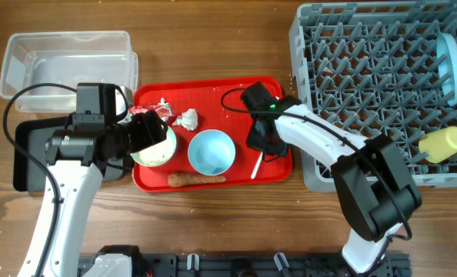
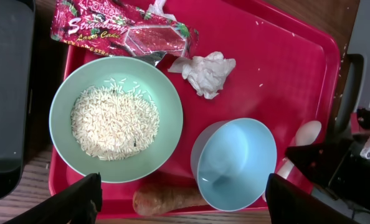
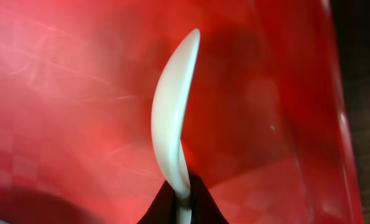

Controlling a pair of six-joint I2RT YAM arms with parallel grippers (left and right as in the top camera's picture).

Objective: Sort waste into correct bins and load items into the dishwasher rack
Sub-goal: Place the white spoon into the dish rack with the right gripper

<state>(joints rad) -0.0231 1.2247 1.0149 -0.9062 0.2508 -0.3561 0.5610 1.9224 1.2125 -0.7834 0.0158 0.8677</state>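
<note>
On the red tray (image 1: 271, 85) lie a red-and-white wrapper (image 2: 123, 34), a white paper ball (image 2: 205, 73), a green bowl (image 2: 115, 118) of rice (image 2: 113, 121), a blue bowl (image 2: 235, 163) and a carrot stick (image 2: 166, 200). My left gripper (image 2: 182, 196) is open above the tray's left side, over the green bowl. My right gripper (image 3: 184, 199) is shut on the white spoon (image 3: 172, 118) by its handle, just above the tray's right side (image 1: 258, 146). The grey rack (image 1: 367, 85) holds a blue plate (image 1: 450, 61) and a yellow cup (image 1: 444, 144).
A clear tub (image 1: 67, 61) stands at the back left. A black tray (image 1: 28, 150) lies in front of it, partly under my left arm. The rack fills the right side, close to the red tray's right edge.
</note>
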